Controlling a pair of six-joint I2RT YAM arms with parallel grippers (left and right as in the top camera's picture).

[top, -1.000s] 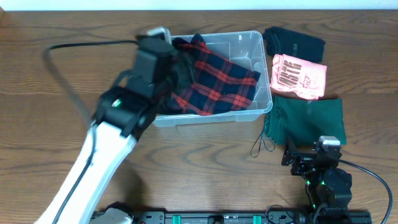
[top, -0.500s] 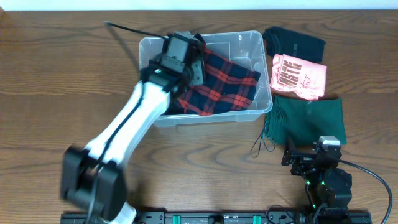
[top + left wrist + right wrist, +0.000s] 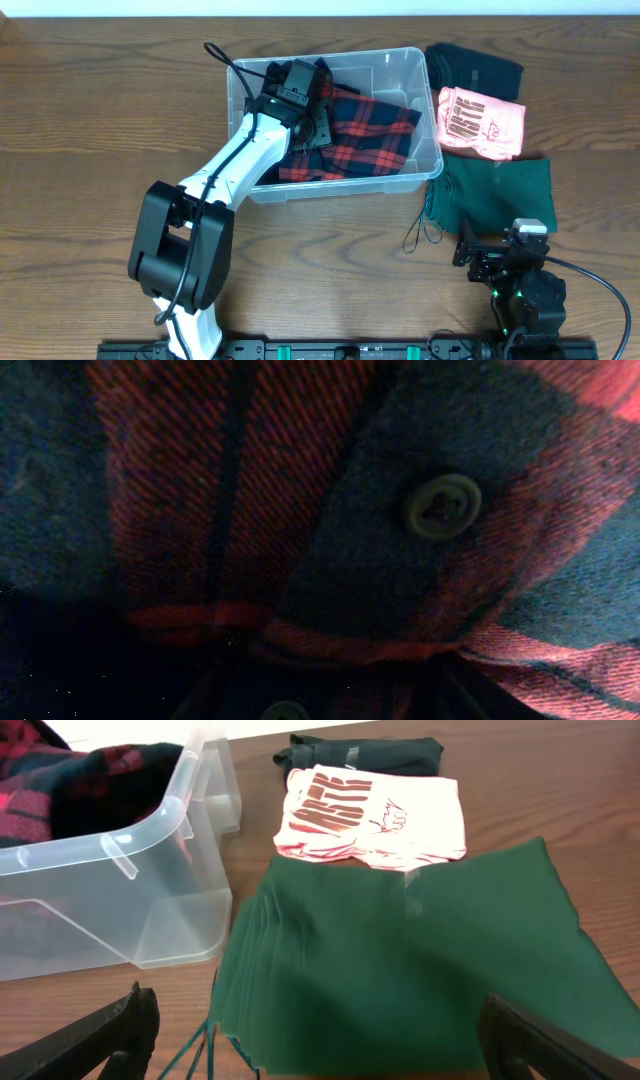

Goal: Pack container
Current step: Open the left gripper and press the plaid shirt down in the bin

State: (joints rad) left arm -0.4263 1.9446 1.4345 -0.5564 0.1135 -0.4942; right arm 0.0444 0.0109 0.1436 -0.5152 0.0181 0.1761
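The container (image 3: 420, 95), a clear rectangular bin, stands at the back middle of the table. A red and navy plaid shirt (image 3: 365, 135) lies crumpled inside it. My left gripper (image 3: 305, 108) is down inside the container's left half, pressed into the shirt. The left wrist view is filled with plaid cloth (image 3: 200, 480) and a grey button (image 3: 441, 505); the jaws are lost in shadow. My right gripper (image 3: 503, 255) rests open at the front right, its fingers (image 3: 120, 1030) wide apart in front of a folded green cloth (image 3: 410, 960), holding nothing.
Right of the container lie three folded garments: a dark one (image 3: 472, 66) at the back, a pink printed shirt (image 3: 478, 120), and the green cloth (image 3: 495, 190) with loose threads (image 3: 422, 232). A black cable (image 3: 225, 60) arcs above the container's left rim.
My left arm has swung right from the container's left rim and gone down onto the plaid shirt, which now lies flatter. The right arm has not moved.
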